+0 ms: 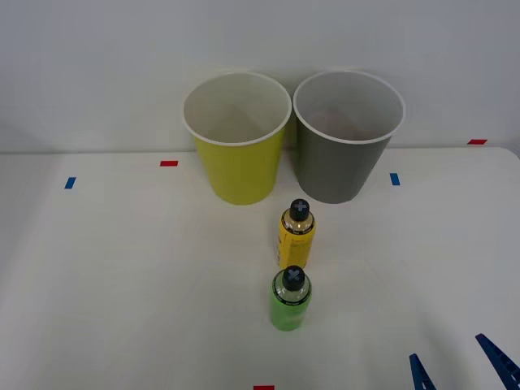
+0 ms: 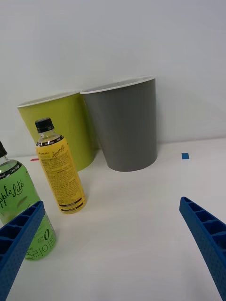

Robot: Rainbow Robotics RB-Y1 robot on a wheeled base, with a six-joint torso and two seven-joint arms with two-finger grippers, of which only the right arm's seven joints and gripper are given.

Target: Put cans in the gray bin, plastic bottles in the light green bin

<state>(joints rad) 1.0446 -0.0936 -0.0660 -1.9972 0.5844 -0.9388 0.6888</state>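
A small green plastic bottle [image 1: 290, 305] [image 2: 14, 193] with a black cap stands upright near the table's front middle. Just behind it stands a yellow bottle [image 1: 296, 240] [image 2: 60, 176] of the same shape. Further back, side by side, are the light green bin [image 1: 240, 166] [image 2: 70, 122] on the left and the gray bin [image 1: 337, 166] [image 2: 127, 127] on the right, both with nothing showing inside. My right gripper [image 1: 459, 366] [image 2: 112, 202] is open at the front right, holding nothing, well to the right of the green bottle. Cans are out of view.
Small red tape marks [image 1: 168, 163] and blue tape marks [image 1: 394, 179] dot the white table. A plain white wall rises right behind the bins. Open tabletop lies between the gripper and the bottles.
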